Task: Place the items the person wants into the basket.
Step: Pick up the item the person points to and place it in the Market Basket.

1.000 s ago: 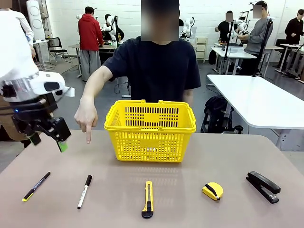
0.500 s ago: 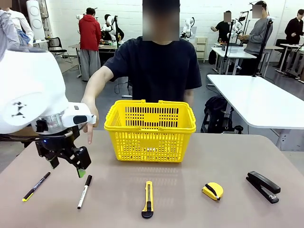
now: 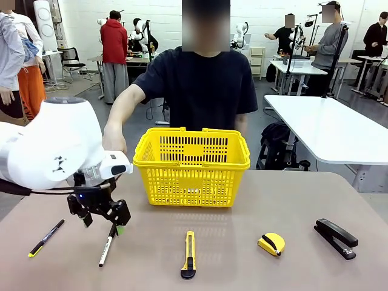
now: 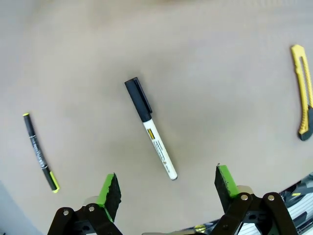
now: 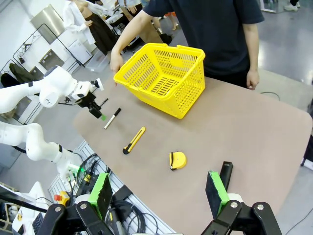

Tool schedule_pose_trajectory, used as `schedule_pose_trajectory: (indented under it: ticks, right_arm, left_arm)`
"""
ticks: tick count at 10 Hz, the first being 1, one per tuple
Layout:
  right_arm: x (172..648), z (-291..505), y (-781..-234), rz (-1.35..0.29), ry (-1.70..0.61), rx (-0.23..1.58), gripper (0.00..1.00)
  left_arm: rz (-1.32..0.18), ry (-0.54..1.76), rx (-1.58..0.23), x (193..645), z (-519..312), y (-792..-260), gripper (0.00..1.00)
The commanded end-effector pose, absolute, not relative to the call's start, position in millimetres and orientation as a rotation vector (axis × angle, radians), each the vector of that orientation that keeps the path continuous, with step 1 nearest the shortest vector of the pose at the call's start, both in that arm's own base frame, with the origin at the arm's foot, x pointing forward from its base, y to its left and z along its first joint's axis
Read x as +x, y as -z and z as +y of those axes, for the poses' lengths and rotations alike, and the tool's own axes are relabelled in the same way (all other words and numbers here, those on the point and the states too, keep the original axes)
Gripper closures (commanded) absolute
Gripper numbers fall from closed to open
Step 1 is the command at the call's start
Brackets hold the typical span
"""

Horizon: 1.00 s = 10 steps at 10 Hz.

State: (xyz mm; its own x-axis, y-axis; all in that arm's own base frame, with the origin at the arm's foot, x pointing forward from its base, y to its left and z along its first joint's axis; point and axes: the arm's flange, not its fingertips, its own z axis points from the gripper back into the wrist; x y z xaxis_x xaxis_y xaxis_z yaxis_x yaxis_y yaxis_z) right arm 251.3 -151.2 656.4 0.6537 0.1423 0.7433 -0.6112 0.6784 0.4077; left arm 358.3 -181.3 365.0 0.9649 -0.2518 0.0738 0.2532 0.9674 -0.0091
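My left gripper (image 3: pixel 103 224) hangs at the lower left of the front view, jaws spread wide with nothing in them, right over the white end of the marker (image 4: pixel 149 128). In the left wrist view the marker lies slanted mid-frame on the table, its white tip pointing down between my 2 green pads (image 4: pixel 110 188), apart from both. The basket (image 3: pixel 191 160) stands at the frame's centre, with the person's hand (image 3: pixel 114 139) by its left rim. The utility knife (image 3: pixel 189 254) lies bottom centre and the tape measure (image 3: pixel 271 244) lower right. My right gripper (image 5: pixel 159 192) is also wide open and empty.
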Motion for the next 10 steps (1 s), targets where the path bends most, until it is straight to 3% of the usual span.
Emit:
schedule_pose_trajectory:
  ticks: [1,9,10]
  right_arm:
    - [251.9,-151.6,-655.4,-0.743,-0.473,0.712,0.0]
    - [251.9,-151.6,-655.4,-0.743,-0.473,0.712,0.0]
    - [251.9,-151.6,-655.4,-0.743,-0.473,0.712,0.0]
  left_arm:
    - [-0.076,0.205,0.006,370.2,-183.1,-346.5,0.0]
    - [-0.035,0.113,0.049,378.0,-186.2,-312.5,0.0]
    - [-0.043,0.121,0.048,378.3,-185.1,-312.8,0.27]
